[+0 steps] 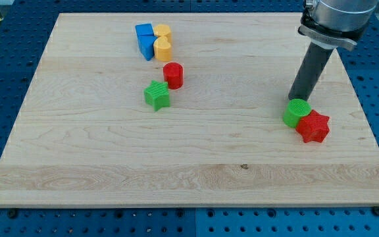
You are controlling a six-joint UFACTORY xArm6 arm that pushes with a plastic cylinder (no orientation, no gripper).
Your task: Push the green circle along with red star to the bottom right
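The green circle (297, 112) sits at the view's right on the wooden board, touching the red star (313, 126) just to its lower right. My tip (293, 97) stands right at the green circle's upper edge, touching or nearly touching it. The dark rod rises from there toward the view's top right.
A blue cube (144, 31), a blue block (146, 46), a yellow circle (162, 31) and a yellow block (163, 47) cluster at the view's top centre-left. A red cylinder (173, 75) and a green star (156, 95) lie below them. The board's right edge (367, 112) is near the red star.
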